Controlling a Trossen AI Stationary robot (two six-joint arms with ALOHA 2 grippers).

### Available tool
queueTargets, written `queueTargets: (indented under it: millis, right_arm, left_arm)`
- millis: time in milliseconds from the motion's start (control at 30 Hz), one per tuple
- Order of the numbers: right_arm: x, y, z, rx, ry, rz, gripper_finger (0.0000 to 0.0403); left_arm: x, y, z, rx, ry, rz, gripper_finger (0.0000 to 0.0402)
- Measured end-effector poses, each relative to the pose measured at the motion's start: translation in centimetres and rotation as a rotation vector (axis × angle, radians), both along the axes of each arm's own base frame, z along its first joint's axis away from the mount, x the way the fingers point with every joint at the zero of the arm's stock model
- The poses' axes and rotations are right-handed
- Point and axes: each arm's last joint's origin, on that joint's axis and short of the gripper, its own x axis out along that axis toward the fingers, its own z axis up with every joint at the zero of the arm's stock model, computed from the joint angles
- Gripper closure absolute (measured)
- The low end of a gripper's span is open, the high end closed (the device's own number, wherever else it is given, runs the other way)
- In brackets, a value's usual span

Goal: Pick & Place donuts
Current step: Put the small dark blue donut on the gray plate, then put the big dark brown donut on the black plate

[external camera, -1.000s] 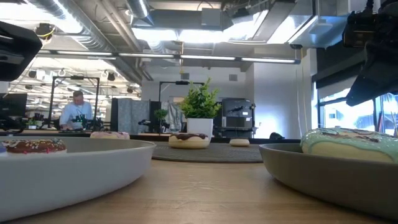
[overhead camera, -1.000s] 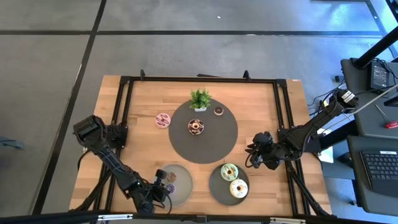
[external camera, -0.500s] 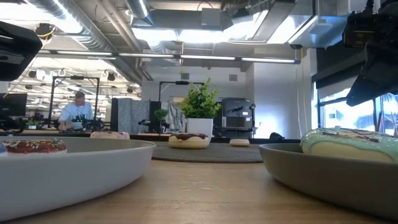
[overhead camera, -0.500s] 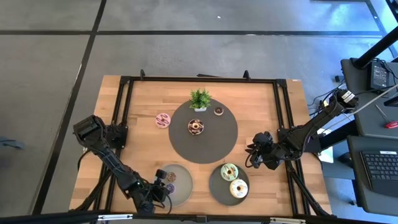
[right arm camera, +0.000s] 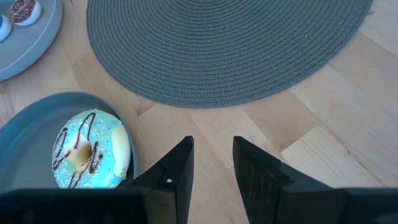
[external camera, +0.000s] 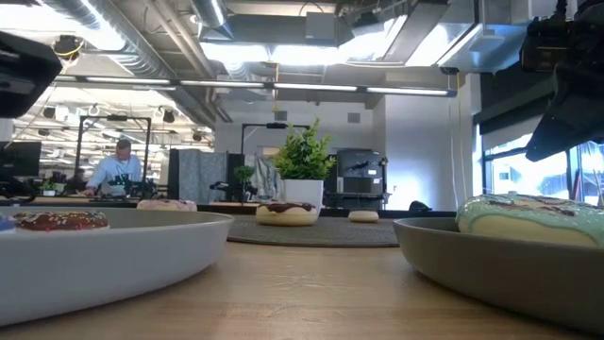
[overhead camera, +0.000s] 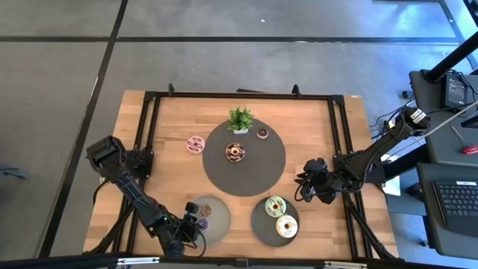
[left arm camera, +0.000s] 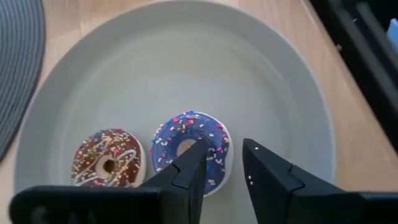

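Note:
My left gripper (left arm camera: pixel 222 151) is open and low over the left grey plate (overhead camera: pixel 216 224). One tip stands over the hole of a purple sprinkled donut (left arm camera: pixel 189 149), the other beyond the donut's outer edge. A chocolate-brown donut (left arm camera: pixel 107 158) lies flat beside it on the same plate. My right gripper (right arm camera: pixel 212 146) is open and hovers above bare wood between the mat and the right plate (overhead camera: pixel 263 223). That plate carries a pale green donut (overhead camera: pixel 275 205) and a cream-yellow donut (overhead camera: pixel 286 226). A chocolate-iced donut (overhead camera: pixel 235 152) and a small brown one (overhead camera: pixel 262 133) lie on the mat, and a pink donut (overhead camera: pixel 196 144) lies on the table. My left gripper comes from above and straddles one side of the purple donut's ring (left arm camera: pixel 214 134). The donut lies flat on the plate. I cannot tell whether either finger touches it.
A round dark grey woven mat (overhead camera: pixel 258 175) fills the table's middle. A small green potted plant (overhead camera: pixel 239 118) stands at its far edge. Black rails (overhead camera: pixel 146 127) run along the table's left, right and far sides. A person (external camera: pixel 118 170) sits in the room far behind.
The left arm has shifted slightly toward the table's left edge. In the low view the left plate has shifted a little to the left and its brown donut a little to the right. The right arm has kept still.

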Motion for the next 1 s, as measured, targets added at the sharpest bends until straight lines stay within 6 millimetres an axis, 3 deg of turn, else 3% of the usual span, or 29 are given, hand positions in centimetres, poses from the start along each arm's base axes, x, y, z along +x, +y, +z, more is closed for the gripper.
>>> queueTargets:
  millis: [267,433,533,800,1000]
  right_arm:
    - [0.1,-0.1,0.1,-0.027,-0.024,-0.019,0.0289]
    - [0.9,-0.6,0.7,-0.136,-0.165,-0.105,0.0289]
    - [2.0,-1.0,1.3,-0.207,-0.205,-0.059,0.0289]
    - [4.3,-2.4,2.9,-0.351,-0.292,0.014,0.0289]
    - [5.2,-4.6,2.7,-0.364,-0.223,0.042,0.0289]
  left_arm:
    - [-0.5,0.8,3.5,-0.061,-0.069,0.029,0.0280]
    - [-1.0,2.7,6.8,-0.085,-0.307,0.332,0.0280]
    - [-1.2,3.9,7.9,-0.065,-0.340,0.375,0.0283]
    - [-0.6,7.9,7.3,-0.102,-0.313,0.470,0.0279]
    - [0.7,11.2,5.7,-0.162,-0.256,0.548,0.0278]
